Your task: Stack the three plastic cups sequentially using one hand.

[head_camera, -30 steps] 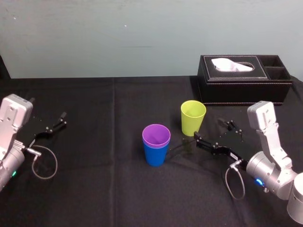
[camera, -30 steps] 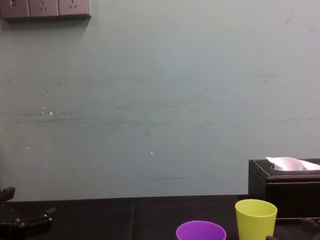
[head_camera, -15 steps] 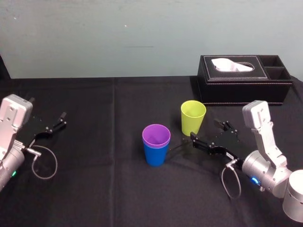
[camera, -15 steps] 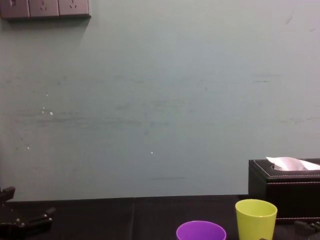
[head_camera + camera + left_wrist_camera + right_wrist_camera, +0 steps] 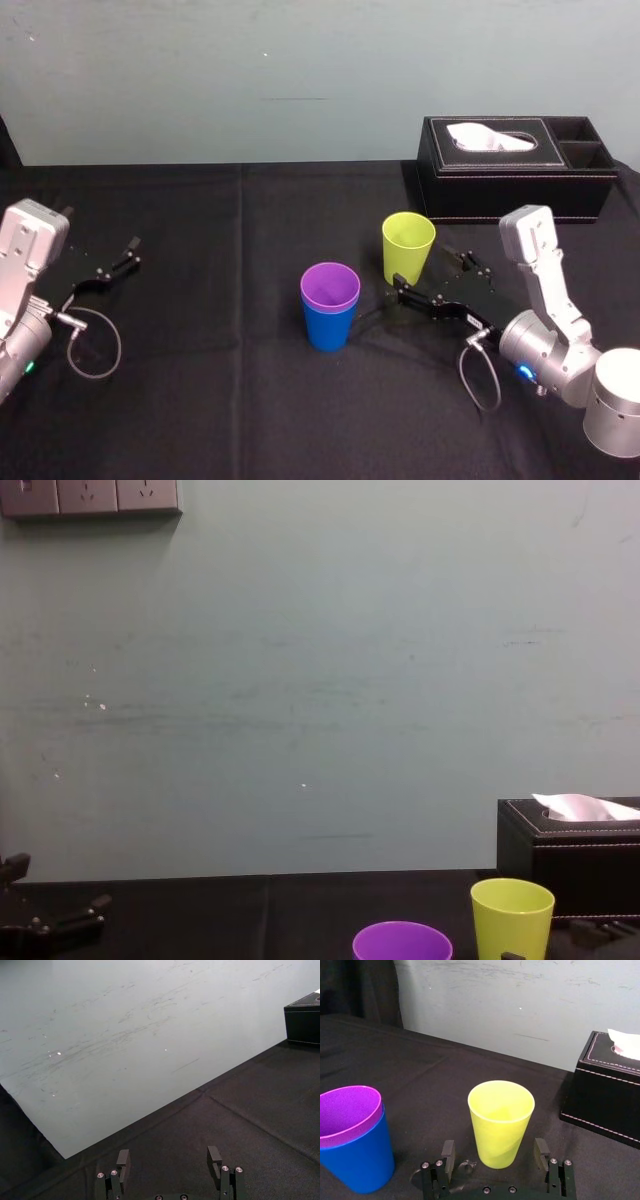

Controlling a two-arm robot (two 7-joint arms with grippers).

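Observation:
The purple cup (image 5: 330, 285) sits nested inside the blue cup (image 5: 328, 330) at the middle of the black table. Up and to their right the yellow-green cup (image 5: 408, 245) stands upright by itself. My right gripper (image 5: 432, 270) is open low at that cup's base. In the right wrist view the yellow-green cup (image 5: 500, 1127) stands between the two spread fingers of the right gripper (image 5: 495, 1152), with a gap on each side. The purple cup (image 5: 347, 1110) in the blue cup (image 5: 357, 1165) stands off to one side. My left gripper (image 5: 115, 262) rests open at the far left.
A black tissue box (image 5: 515, 185) with a white tissue stands at the back right, behind the yellow-green cup. A black cloth (image 5: 230, 400) covers the table, and a pale wall (image 5: 320, 680) runs behind it.
My right gripper has slid forward and left toward the yellow-green cup, so its open fingers now flank the cup's base. The cups and the left arm have not moved.

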